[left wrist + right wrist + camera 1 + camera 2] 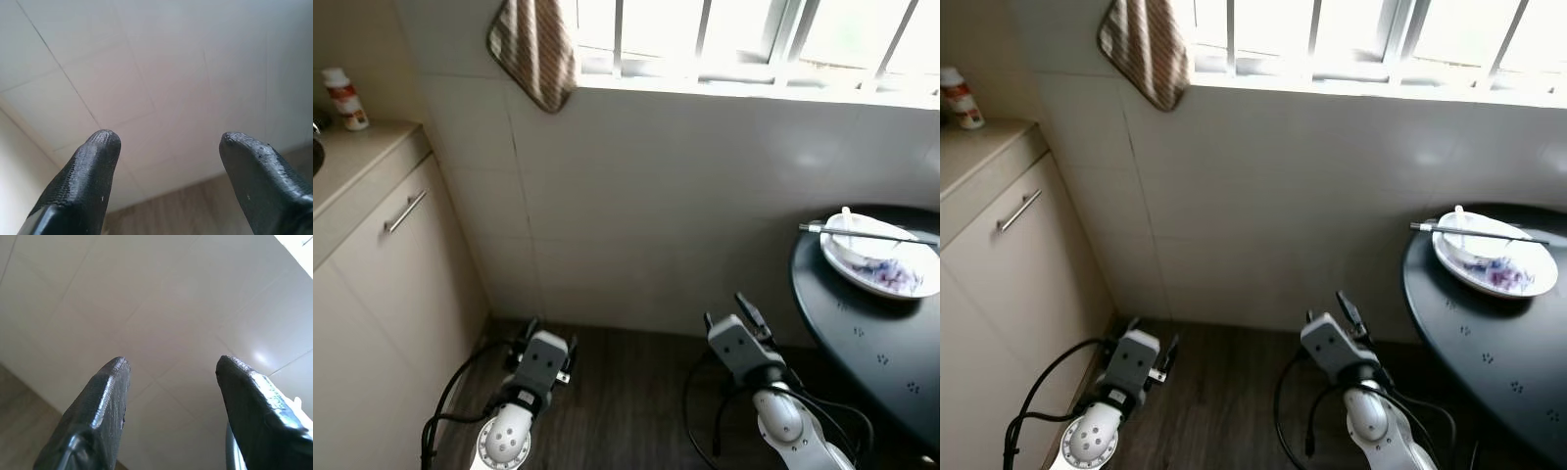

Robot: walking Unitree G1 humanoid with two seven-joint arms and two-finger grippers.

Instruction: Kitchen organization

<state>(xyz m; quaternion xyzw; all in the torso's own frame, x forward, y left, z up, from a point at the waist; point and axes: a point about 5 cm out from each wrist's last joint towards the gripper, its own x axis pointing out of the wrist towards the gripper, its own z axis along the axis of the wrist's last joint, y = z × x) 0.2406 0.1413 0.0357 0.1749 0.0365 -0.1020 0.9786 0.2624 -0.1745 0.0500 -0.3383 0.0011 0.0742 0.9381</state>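
Note:
A white plate (886, 272) with a blue pattern rests on the round black table (871, 343) at the right, holding a white bowl with a spoon and a long dark chopstick (867, 234) laid across it. Low over the wood floor, my left gripper (548, 331) points at the tiled wall, its fingers (90, 169) spread open with nothing between them. My right gripper (729, 308) hangs left of the table, also open and empty, its fingers (105, 399) aimed at the wall.
A beige cabinet with a metal handle (404, 211) and countertop stands at the left, with a red-and-white bottle (345, 99) on it. A striped cloth (536, 47) hangs beside the window. Cables trail from both arms.

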